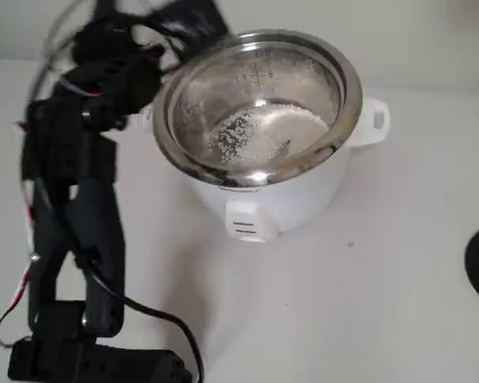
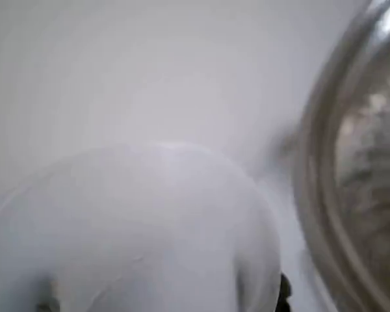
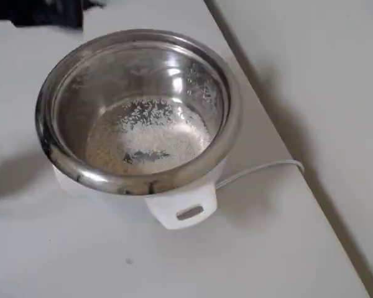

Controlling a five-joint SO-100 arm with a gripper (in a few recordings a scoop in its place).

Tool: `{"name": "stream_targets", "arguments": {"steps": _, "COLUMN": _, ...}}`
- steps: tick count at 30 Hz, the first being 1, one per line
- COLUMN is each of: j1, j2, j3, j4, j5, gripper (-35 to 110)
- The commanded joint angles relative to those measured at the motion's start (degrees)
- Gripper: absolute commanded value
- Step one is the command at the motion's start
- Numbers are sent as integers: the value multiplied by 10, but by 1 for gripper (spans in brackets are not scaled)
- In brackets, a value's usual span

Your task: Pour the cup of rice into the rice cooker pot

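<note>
Fingers' grip cannot be told; cup (image 2: 136,227) fills the wrist view beside rice cooker pot (image 2: 351,182) holding rice (image 3: 149,139).

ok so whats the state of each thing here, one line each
rice cooker pot: upright in the white cooker body, open, no lid on
rice: lying in the bottom of the pot as a pale layer
cup: close up in the wrist view, beside the pot's rim, contents not discernible
end effector: blurred dark shape left of the pot in the fixed view, open or shut unclear
cord: trailing from the cooker across the table
</note>
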Motion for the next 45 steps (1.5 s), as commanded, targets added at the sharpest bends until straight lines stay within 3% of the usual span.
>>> {"name": "stream_targets", "arguments": {"steps": 1, "j1": -33, "j2": 72, "j3": 28, "j4": 11, "j5": -202, "gripper": 9}}
{"name": "stream_targets", "arguments": {"steps": 4, "j1": -44, "j2": 143, "j3": 171, "j4": -63, "j5": -284, "gripper": 10}}
{"name": "stream_targets", "arguments": {"steps": 9, "j1": -83, "j2": 341, "j3": 559, "j4": -310, "j5": -403, "gripper": 12}}
{"name": "stream_targets", "arguments": {"steps": 15, "j1": -138, "j2": 482, "j3": 829, "j4": -423, "j5": -407, "gripper": 12}}
{"name": "stream_targets", "arguments": {"steps": 21, "j1": -169, "j2": 497, "j3": 1010, "j4": -554, "j5": -407, "gripper": 12}}
{"name": "stream_targets", "arguments": {"steps": 30, "j1": -175, "j2": 348, "j3": 1048, "j4": -678, "j5": -395, "gripper": 18}}
{"name": "stream_targets", "arguments": {"steps": 40, "j1": -147, "j2": -114, "j3": 952, "j4": -1055, "j5": -418, "gripper": 21}}
{"name": "stream_targets", "arguments": {"steps": 45, "j1": -147, "j2": -155, "j3": 899, "j4": -1046, "j5": -414, "gripper": 15}}
